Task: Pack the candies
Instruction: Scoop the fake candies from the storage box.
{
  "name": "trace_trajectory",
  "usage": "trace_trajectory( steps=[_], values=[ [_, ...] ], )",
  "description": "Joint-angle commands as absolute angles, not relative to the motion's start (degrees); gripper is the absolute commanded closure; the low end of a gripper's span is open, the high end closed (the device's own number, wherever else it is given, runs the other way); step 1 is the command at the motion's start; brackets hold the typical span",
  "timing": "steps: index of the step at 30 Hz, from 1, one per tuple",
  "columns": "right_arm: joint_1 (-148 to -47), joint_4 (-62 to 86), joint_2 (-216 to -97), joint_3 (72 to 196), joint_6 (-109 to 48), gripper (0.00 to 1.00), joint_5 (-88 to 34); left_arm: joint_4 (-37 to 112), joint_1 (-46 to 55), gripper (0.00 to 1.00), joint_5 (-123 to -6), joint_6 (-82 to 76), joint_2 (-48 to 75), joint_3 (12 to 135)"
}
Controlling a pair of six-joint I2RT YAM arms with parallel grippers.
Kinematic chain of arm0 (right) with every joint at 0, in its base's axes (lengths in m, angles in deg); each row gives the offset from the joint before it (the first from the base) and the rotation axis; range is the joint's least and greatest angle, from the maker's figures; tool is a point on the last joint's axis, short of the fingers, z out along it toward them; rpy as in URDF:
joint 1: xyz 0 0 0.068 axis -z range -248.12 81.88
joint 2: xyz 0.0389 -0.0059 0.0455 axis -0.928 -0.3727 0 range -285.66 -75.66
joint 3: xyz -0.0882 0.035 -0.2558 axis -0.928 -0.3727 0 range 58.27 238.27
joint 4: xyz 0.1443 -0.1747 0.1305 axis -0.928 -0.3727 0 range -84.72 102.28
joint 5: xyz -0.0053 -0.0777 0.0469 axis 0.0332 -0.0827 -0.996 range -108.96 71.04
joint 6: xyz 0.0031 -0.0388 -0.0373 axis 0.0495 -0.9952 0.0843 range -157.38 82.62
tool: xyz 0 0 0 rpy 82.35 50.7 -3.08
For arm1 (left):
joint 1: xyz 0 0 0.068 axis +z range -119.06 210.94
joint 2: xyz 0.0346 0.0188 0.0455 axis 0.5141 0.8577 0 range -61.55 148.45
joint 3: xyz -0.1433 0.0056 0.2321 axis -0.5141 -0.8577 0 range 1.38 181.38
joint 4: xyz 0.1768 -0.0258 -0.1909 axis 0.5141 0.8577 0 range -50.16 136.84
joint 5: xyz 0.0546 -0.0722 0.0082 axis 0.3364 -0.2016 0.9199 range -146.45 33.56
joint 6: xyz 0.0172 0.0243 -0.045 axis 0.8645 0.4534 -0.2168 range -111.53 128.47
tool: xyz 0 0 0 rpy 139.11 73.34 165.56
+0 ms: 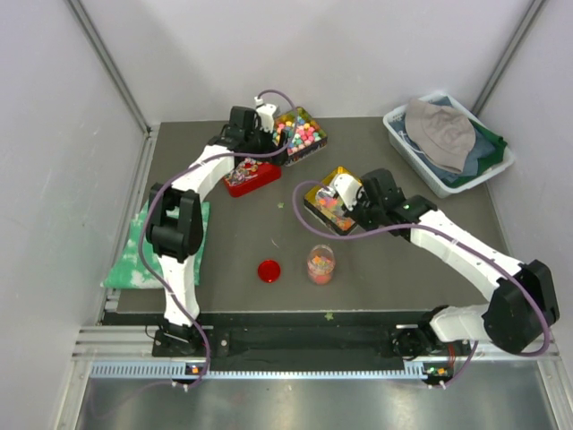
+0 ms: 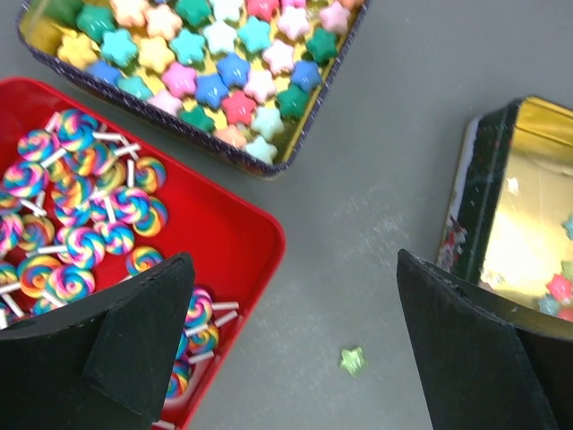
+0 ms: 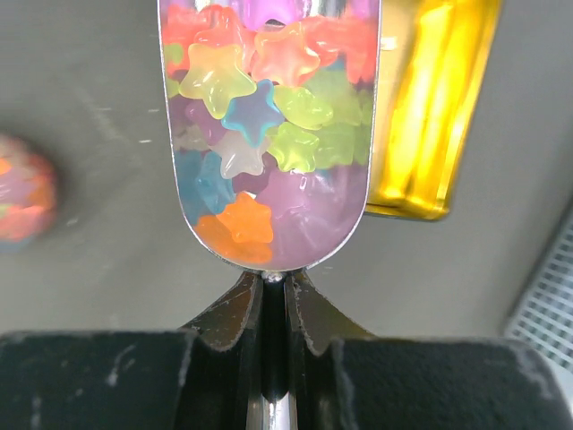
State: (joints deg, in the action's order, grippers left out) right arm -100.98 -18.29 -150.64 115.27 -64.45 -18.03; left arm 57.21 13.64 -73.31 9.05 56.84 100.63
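My right gripper (image 3: 271,296) is shut on the handle of a metal scoop (image 3: 368,179). The scoop is heaped with the candies (image 3: 260,116), glossy little star pieces in orange, red, yellow, green, blue and purple. In the top view this gripper (image 1: 351,211) hangs over the gold tin (image 1: 315,204), which holds more candies. A clear jar (image 1: 320,264) partly filled with candies stands in front of it, with its red lid (image 1: 269,270) lying to its left. My left gripper (image 2: 295,354) is open above the table, and one green star candy (image 2: 353,361) lies loose between its fingers.
A red tin (image 2: 242,224) of swirl lollipops is under my left finger. A dark tin (image 2: 309,134) of pastel stars is behind it, and the gold tin (image 2: 528,206) is to the right. A blue bin (image 1: 398,134) of cloths stands at back right, and a green cloth (image 1: 134,255) lies at left.
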Motion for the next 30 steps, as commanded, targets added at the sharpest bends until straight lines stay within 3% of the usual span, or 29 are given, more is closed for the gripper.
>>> trace_trajectory(
  steps=[1,22,30],
  values=[
    [-99.6,-20.5,-146.9,115.9,-62.6,1.0,-27.5,57.2,13.7,0.01,-76.2,9.5,49.9,98.4],
    [-99.8,-45.5,-136.0,121.1,-79.4,1.0,-26.7,66.3,16.4,0.01,-71.8,16.1,41.6,91.6],
    [-104.7,-49.9,-133.8,120.9,-83.0,1.0,-20.5,69.5,17.4,0.01,-70.2,18.2,39.5,90.9]
  ],
)
